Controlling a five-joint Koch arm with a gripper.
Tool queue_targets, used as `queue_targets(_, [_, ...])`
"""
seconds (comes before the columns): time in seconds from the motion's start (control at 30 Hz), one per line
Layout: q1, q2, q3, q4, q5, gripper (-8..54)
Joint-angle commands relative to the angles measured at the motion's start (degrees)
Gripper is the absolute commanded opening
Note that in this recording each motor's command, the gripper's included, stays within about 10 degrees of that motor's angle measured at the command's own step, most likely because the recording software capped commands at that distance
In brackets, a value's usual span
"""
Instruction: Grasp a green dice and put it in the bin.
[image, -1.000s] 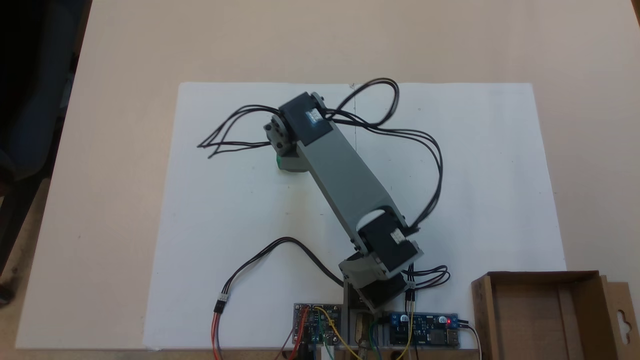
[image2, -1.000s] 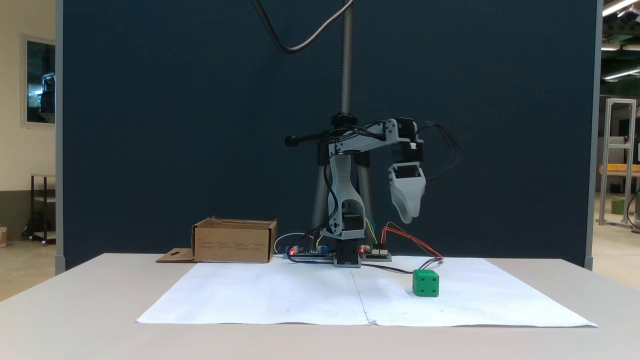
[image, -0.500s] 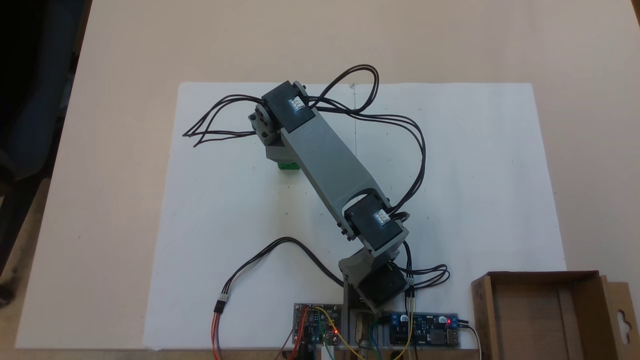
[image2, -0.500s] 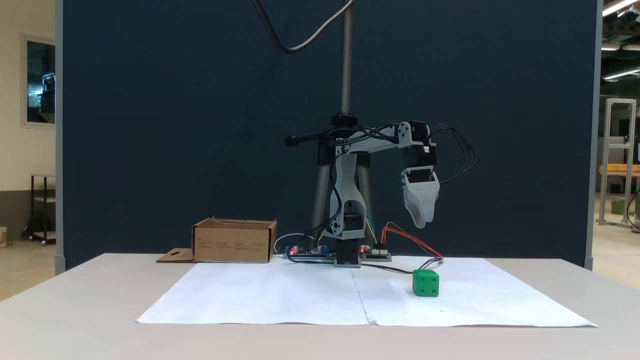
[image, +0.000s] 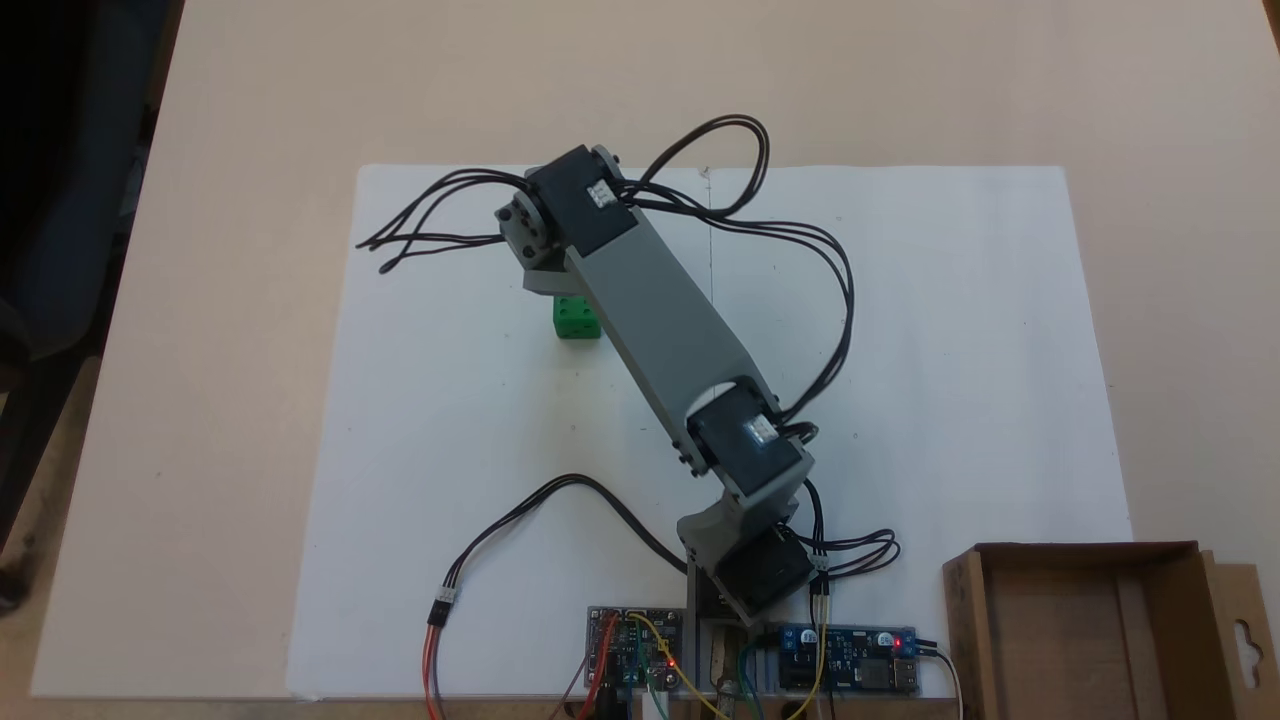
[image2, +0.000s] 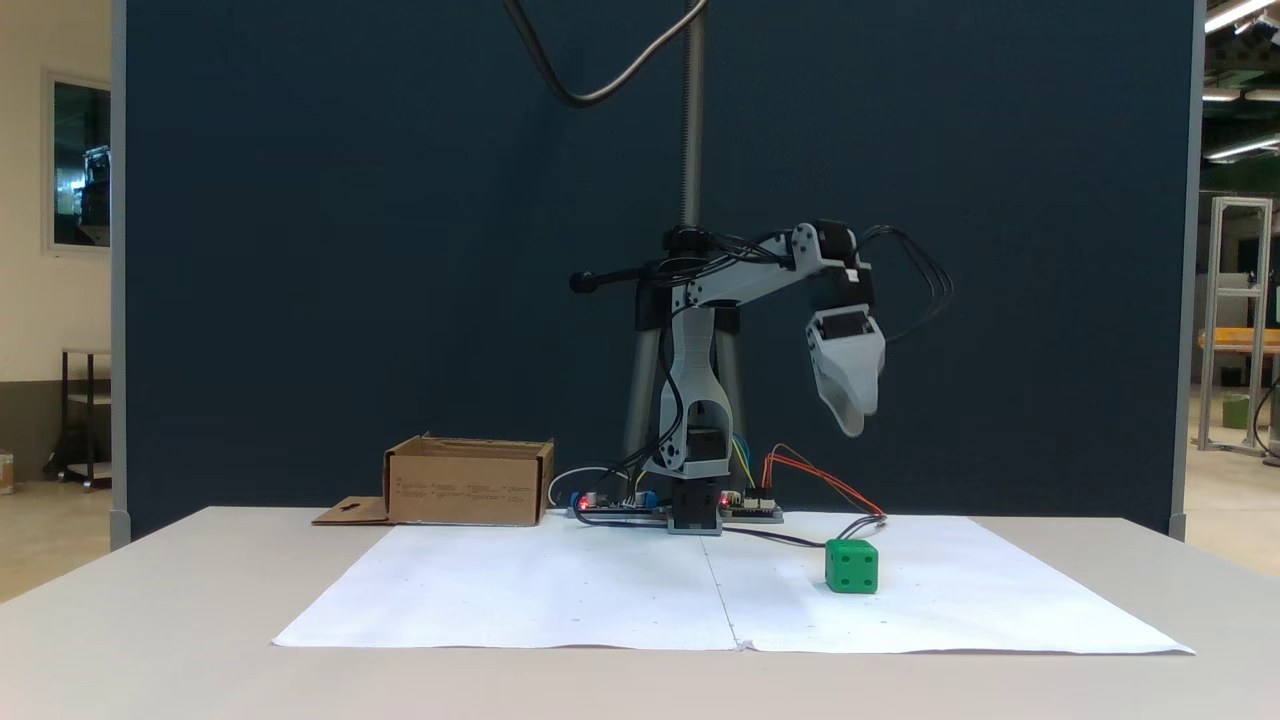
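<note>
You see one small bright green dice (image2: 852, 566) nearest the front camera, resting on the white paper sheet (image2: 560, 600) that covers the table (image2: 150, 620). It sits below the hand (image2: 852, 428) and well apart from it, with open air between.

A second ago the hand hung lower and further toward the arm's base. It has since swung outward over the dice and lifted slightly. From above, the dice (image: 576, 317) was almost wholly hidden under the wrist and now shows only part of its top face, just beside the hand on the base side. I judge you have nearly lined up but not begun the descent, so the grasp is not yet made.

The hand carries nothing. Its two jaws lie one behind the other for the front camera and are covered by the wrist from above, so I cannot tell how wide it is.

Farther back, past the arm's base and well away from the hand, stands one shallow brown cardboard bin (image2: 468, 482), with nothing inside (image: 1075, 630).

Count: one dice, one bin, one hand, two circuit boards (image: 636, 634) at the base.
</note>
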Motion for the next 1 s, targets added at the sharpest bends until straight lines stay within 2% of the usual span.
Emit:
queue_targets(0.0, [-0.88,-0.79,-2.37,1.93,4.31,43.1])
queue_targets(0.23, [-1.23,-6.86,-1.85,2.37,4.31,45.9])
queue_targets(0.97, [-1.49,-11.87,2.2,2.11,3.43,46.5])
